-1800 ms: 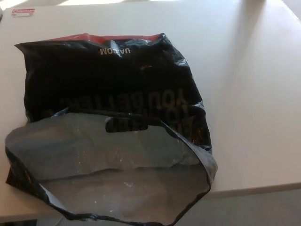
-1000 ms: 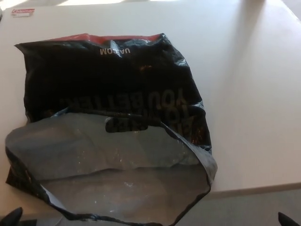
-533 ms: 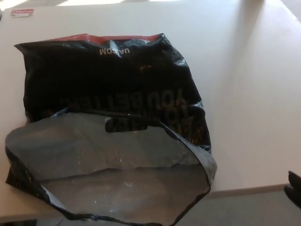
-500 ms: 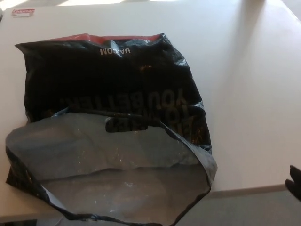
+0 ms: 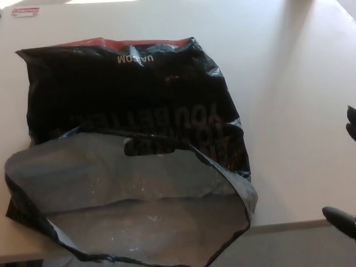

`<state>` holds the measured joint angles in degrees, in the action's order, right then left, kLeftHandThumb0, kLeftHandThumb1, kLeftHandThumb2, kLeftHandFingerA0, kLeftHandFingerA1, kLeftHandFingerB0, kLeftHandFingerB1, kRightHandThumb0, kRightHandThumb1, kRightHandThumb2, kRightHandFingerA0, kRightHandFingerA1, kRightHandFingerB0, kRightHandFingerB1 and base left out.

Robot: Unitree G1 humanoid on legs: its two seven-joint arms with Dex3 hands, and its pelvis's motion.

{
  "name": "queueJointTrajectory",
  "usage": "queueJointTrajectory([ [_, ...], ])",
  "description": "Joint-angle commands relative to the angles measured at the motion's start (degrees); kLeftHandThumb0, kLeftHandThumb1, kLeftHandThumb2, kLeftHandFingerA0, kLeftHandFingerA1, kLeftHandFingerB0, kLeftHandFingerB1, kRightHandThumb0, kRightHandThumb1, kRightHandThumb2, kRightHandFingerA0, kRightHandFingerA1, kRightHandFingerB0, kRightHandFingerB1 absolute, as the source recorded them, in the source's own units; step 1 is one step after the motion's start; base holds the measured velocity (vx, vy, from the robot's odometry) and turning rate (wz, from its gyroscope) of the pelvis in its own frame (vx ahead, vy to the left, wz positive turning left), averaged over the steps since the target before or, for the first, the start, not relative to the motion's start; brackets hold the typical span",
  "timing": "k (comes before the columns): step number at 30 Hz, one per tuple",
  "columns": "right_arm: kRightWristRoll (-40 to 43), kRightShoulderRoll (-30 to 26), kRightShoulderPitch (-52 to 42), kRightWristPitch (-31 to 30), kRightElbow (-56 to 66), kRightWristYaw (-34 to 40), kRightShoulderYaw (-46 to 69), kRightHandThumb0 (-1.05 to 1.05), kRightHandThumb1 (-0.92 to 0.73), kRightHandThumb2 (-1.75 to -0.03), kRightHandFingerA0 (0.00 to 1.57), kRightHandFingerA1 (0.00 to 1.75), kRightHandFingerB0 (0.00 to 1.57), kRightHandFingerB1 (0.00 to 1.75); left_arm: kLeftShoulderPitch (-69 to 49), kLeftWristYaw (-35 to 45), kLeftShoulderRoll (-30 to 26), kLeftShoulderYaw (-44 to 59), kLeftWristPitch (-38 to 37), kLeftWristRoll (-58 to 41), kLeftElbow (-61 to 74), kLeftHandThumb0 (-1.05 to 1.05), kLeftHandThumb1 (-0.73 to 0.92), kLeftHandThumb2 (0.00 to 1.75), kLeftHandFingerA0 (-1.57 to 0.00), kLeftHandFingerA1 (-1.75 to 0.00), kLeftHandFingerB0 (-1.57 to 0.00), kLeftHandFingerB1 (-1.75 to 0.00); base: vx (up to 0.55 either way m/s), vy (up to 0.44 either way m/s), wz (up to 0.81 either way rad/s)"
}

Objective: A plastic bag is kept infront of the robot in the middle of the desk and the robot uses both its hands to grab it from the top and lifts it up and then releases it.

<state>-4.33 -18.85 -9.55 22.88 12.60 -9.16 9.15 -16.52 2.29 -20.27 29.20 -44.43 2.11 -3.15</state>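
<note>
Black crumpled plastic bag (image 5: 133, 150) lies ungrasped on the white desk (image 5: 289, 111), left of the right robot hand (image 5: 346, 172), fingers apart.

Only the right hand (image 5: 346, 173) shows, as black tips at the right edge of the head view: 2 stubby fingers (image 5: 351, 124) higher up and 1 more tip (image 5: 339, 217) lower down, well apart from them. No wrist or forearm shows. The left hand is out of frame.
</note>
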Motion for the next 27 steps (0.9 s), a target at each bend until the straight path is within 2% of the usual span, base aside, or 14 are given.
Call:
queueJointTrajectory([
  [1, -0.37, -3.26, 9.64, -7.92, -9.97, -4.16, -2.58, -0.77, -0.45, -0.78, 0.00, 0.14, 0.00, 0.00, 5.66, 1.26, -4.46, -3.14, 5.20, 2.84, -11.33, -0.29, 0.33, 0.90, -0.09, -0.51, -0.07, -0.49, 0.00, 0.000, 0.00],
  [8, -2.82, -6.49, 14.01, -12.05, -13.56, -6.56, -6.16, -0.76, -0.55, -0.57, 0.00, 0.00, 0.00, 0.00, 9.43, 1.16, -9.61, -7.67, 1.79, 6.62, -21.85, -0.30, 0.22, 0.84, -0.09, -0.51, -0.07, -0.49, 0.00, 0.000, 0.00],
  [9, -3.02, -6.79, 14.87, -12.94, -14.10, -6.99, -6.65, -0.82, -0.45, -0.81, 0.00, 0.10, 0.00, 0.00, 9.68, 1.68, -10.22, -8.50, 1.84, 6.71, -22.94, -0.29, 0.22, 0.84, -0.08, -0.51, -0.07, -0.49, 0.00, 0.000, 0.00],
  [10, -3.33, -6.95, 15.29, -13.49, -14.33, -6.86, -6.98, -0.82, -0.45, -0.81, 0.00, 0.10, 0.00, 0.00, 9.70, 2.07, -10.62, -9.14, 2.02, 6.45, -23.45, -0.29, 0.22, 0.84, -0.08, -0.51, -0.07, -0.49, 0.00, 0.000, 0.00],
  [11, -2.90, -7.10, 16.57, -14.98, -15.20, -7.67, -7.58, -0.75, -0.53, -0.60, 0.00, 0.00, 0.00, 0.00, 10.03, 2.62, -11.14, -10.37, 1.82, 6.64, -25.49, -0.28, 0.21, 0.82, -0.07, -0.51, -0.06, -0.48, 0.00, 0.000, 0.00],
  [13, -3.00, -7.19, 17.61, -14.79, -16.83, -7.69, -8.07, -0.78, -0.54, -0.57, 0.00, 0.00, 0.00, 0.00, 10.32, 1.42, -11.48, -11.23, 1.42, 7.68, -26.91, -0.28, 0.19, 0.81, -0.08, -0.51, -0.07, -0.49, 0.00, 0.000, 0.00],
  [16, -3.96, -7.08, 19.16, -15.92, -18.31, -6.99, -8.81, -0.87, -0.50, -0.84, 0.00, 0.08, 0.00, 0.00, 11.31, 0.48, -12.21, -13.05, 0.63, 8.65, -30.27, -0.27, 0.18, 0.81, -0.09, -0.51, -0.09, -0.49, 0.00, 0.000, 0.00],
  [20, -3.01, -6.93, 19.52, -18.02, -19.06, -8.05, -9.11, -0.72, -0.50, -0.57, 0.00, 0.01, 0.00, 0.00, 12.27, 0.39, -12.77, -15.07, -0.44, 8.98, -34.50, -0.25, 0.29, 0.87, -0.10, -0.51, -0.10, -0.50, 0.00, 0.000, 0.00],
  [21, -3.52, -7.01, 19.79, -18.34, -19.03, -7.85, -9.28, -0.78, -0.43, -0.78, 0.00, 0.11, 0.00, 0.00, 12.78, -0.24, -12.85, -15.35, -1.01, 9.18, -35.43, -0.46, 0.51, 0.56, -0.29, -0.31, -0.27, -0.30, 0.00, 0.000, 0.00],
  [23, -4.04, -7.01, 20.30, -18.84, -19.33, -7.64, -9.50, -0.76, -0.42, -0.75, 0.00, 0.11, 0.00, 0.00, 13.70, -1.11, -12.88, -15.96, -1.88, 9.43, -37.18, -0.45, 0.51, 0.56, -0.29, -0.31, -0.27, -0.30, 0.00, 0.000, 0.00],
  [24, -5.05, -7.00, 20.12, -19.44, -18.97, -6.97, -9.77, -0.76, -0.41, -0.76, 0.00, 0.17, 0.00, 0.00, 13.97, -0.42, -12.41, -16.25, -2.01, 8.57, -37.77, -0.23, 0.36, 0.90, -0.11, -0.52, -0.11, -0.50, 0.00, 0.000, 0.00],
  [25, -4.85, -6.85, 19.92, -19.90, -18.72, -7.10, -9.78, -0.76, -0.43, -0.76, 0.00, 0.15, 0.00, 0.00, 14.37, -0.66, -12.28, -16.60, -2.16, 8.71, -38.60, -0.23, 0.36, 0.90, -0.12, -0.52, -0.12, -0.50, 0.00, 0.000, 0.00],
  [26, -4.49, -6.63, 19.84, -19.74, -18.88, -7.16, -9.69, -0.78, -0.45, -0.79, 0.00, 0.14, 0.00, 0.00, 14.71, -1.28, -12.32, -16.84, -2.09, 9.26, -39.21, -0.44, 0.53, 0.56, -0.28, -0.30, -0.28, -0.31, 0.00, 0.000, 0.00],
  [27, -4.05, -6.35, 19.72, -19.47, -19.13, -7.16, -9.57, -0.78, -0.45, -0.79, 0.00, 0.14, 0.00, 0.00, 15.19, -2.14, -12.37, -17.16, -1.99, 10.01, -40.05, -0.44, 0.53, 0.56, -0.28, -0.30, -0.28, -0.31, 0.00, 0.000, 0.00],
])
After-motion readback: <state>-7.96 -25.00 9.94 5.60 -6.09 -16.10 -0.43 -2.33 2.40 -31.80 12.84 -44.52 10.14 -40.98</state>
